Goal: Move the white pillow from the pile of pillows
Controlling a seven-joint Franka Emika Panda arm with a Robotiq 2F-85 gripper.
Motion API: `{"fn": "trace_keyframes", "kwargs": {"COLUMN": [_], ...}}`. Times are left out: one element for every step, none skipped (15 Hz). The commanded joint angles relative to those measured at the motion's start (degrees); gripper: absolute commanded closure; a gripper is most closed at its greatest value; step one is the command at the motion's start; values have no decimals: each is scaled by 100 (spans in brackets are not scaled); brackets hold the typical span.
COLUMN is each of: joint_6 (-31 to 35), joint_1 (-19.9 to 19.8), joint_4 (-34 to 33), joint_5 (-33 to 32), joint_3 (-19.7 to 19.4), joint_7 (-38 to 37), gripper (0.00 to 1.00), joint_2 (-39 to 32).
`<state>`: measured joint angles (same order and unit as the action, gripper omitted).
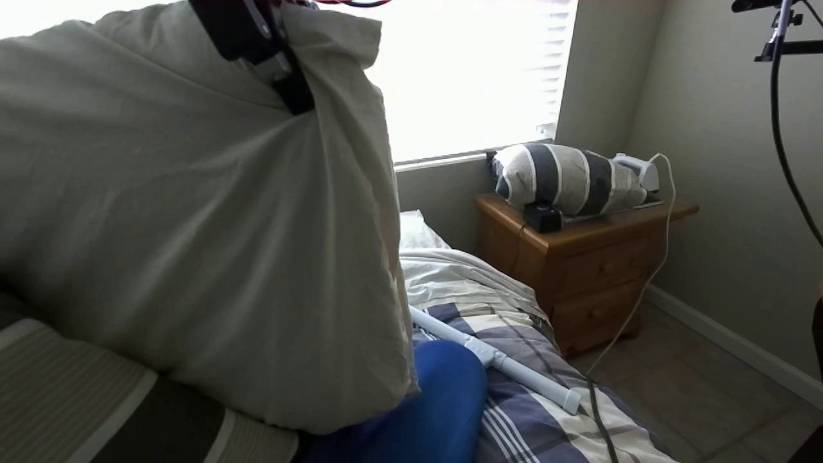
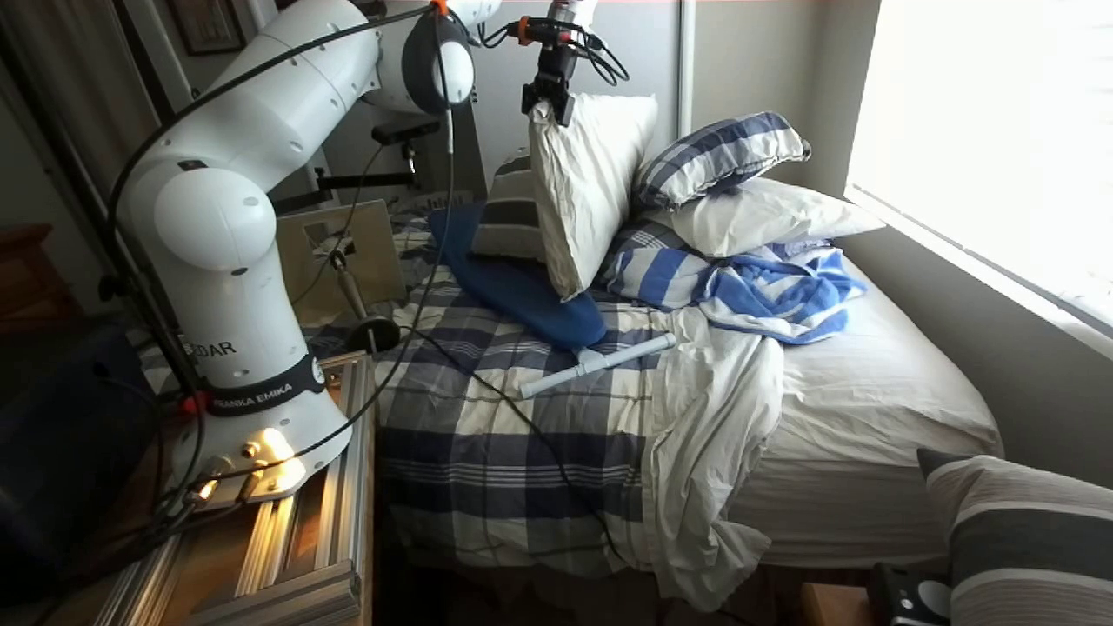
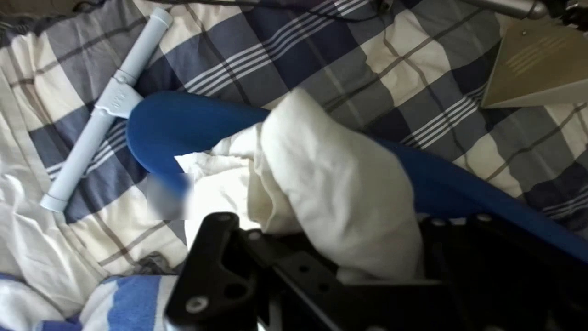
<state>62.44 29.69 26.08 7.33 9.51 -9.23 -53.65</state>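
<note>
My gripper (image 2: 549,109) is shut on the top corner of a white pillow (image 2: 591,174) and holds it hanging on edge above the bed. In an exterior view the pillow (image 1: 244,231) looks grey-beige and fills the left side, with the gripper (image 1: 283,80) at its top. In the wrist view the pillow's bunched cloth (image 3: 340,184) stands between the dark fingers (image 3: 358,262); the fingertips are hidden by it. The pillow's lower corner hangs over a blue padded board; I cannot tell whether they touch. A second white pillow (image 2: 765,213) lies in the pile to its right.
A plaid pillow (image 2: 726,156) tops the pile, with a blue-white towel (image 2: 783,296) below. A grey striped pillow (image 2: 513,209) is behind the held one. The blue board (image 2: 530,300) and a pale T-shaped pipe (image 2: 600,361) lie on the plaid bedding. A cardboard piece (image 2: 348,261) stands near the arm.
</note>
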Motion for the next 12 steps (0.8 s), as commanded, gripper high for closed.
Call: {"fn": "trace_keyframes", "kwargs": {"joint_6": [-598, -686, -773, -871, -967, -1051, -1133, -1223, -1310, -1400, -1484, -1575], "joint_1": [191, 244, 309, 369, 435, 515, 588, 653, 710, 764, 813, 859], "joint_4": [82, 99, 105, 111, 113, 110, 106, 107, 108, 106, 105, 105], "joint_5": [-210, -230, -260, -253, -262, -283, -298, -299, -277, -259, -225, -204], "joint_3": [-190, -214, -252, -273, -301, -342, -383, -422, -449, -470, -479, -486], "joint_7": [-938, -1179, -1407, -1668, -1916, -2170, -2418, -2681, -2953, -3230, -3535, -3824], "gripper": [100, 100, 100, 100, 100, 100, 100, 100, 100, 100, 100, 100], "joint_2": [359, 382, 401, 421, 438, 454, 470, 485, 494, 500, 506, 513]}}
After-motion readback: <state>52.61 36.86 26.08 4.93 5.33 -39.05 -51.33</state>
